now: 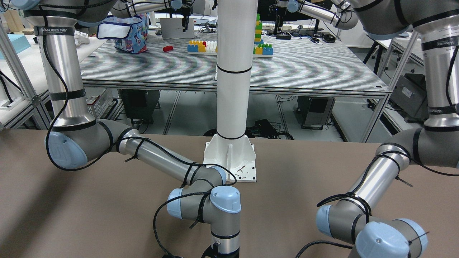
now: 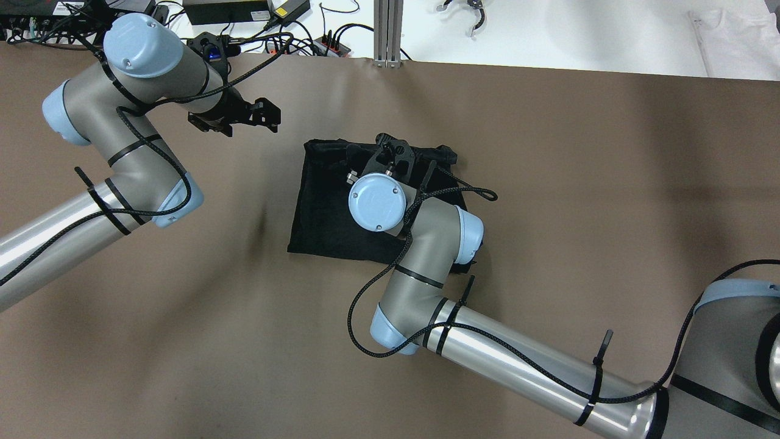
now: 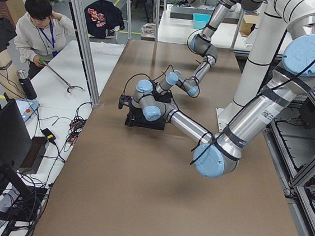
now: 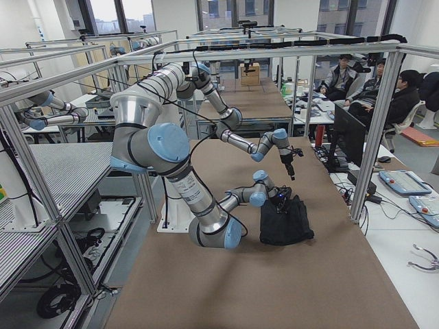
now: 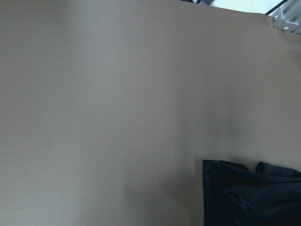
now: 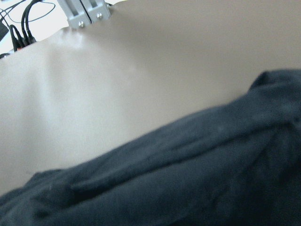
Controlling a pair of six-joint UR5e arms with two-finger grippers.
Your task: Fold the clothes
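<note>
- The black clothes (image 2: 326, 201) are lying on the bench (image 2: 548, 152).
- The right gripper (image 2: 393, 152) is sitting at their far edge; I cannot tell if it is pinching.
- The left gripper (image 2: 268, 116) is hanging nearby, released and holding nothing.

In the overhead view the left arm (image 2: 61, 238) enters from 8 o'clock, its forearm running toward 2 o'clock before the wrist joints stack up toward 12. The left tool (image 2: 271, 116) hangs clear above the worktop (image 2: 548, 183) and points toward 3 o'clock, its two fingers looking parted. The right arm (image 2: 518, 360) enters from 4 o'clock and its forearm reaches toward 10 o'clock. It then bends up toward 12. The right tool (image 2: 393, 149) sits low at the worktop, aimed toward 12 o'clock. Its wrist hides the fingertips, so their gap cannot be judged.
</note>
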